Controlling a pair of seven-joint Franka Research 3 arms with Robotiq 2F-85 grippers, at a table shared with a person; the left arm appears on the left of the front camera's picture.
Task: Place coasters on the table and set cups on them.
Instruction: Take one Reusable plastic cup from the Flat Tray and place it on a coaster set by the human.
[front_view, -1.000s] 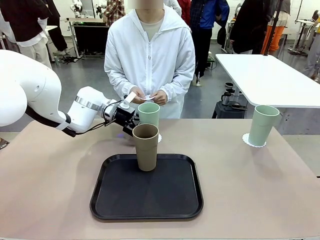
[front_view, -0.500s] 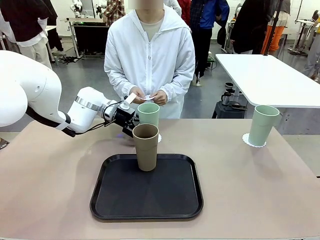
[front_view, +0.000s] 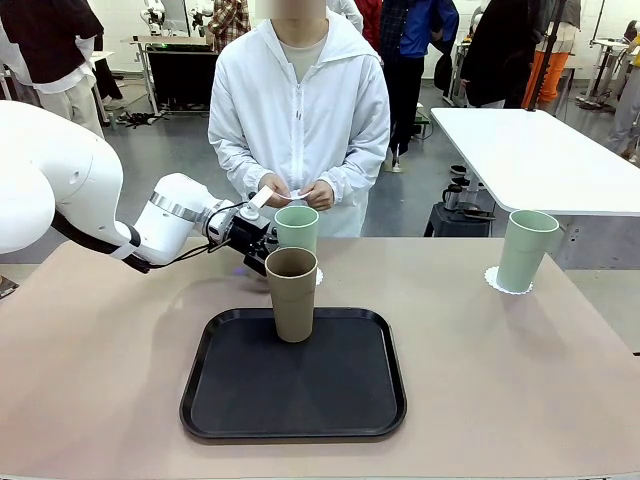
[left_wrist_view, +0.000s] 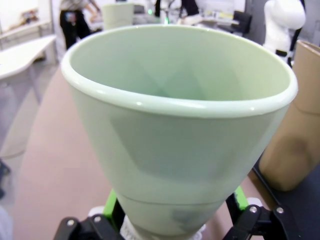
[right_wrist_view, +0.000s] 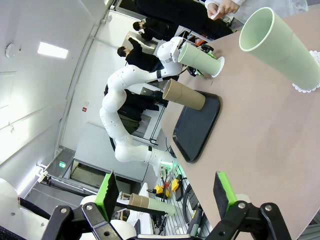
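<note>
Left gripper (front_view: 256, 244), centre-left of front view: fingers (left_wrist_view: 113, 204) wide apart, straddling the base of mint cup (front_view: 297, 228) (contact unclear), which stands on a coaster (right_wrist_view: 219, 66) on the table (front_view: 100, 350). Tan cup (front_view: 291, 295) on black tray (front_view: 230, 400), centre. Second mint cup (front_view: 526, 250) on right-side coaster (front_view: 492, 279). Right gripper (right_wrist_view: 165, 191): fingers spread, empty.

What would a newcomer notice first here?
The left gripper reaches in from the left, open jaws flanking a mint cup at the far middle of the table. Just in front, a tan cup stands on the black tray; a second mint cup sits on a coaster at right.
</note>
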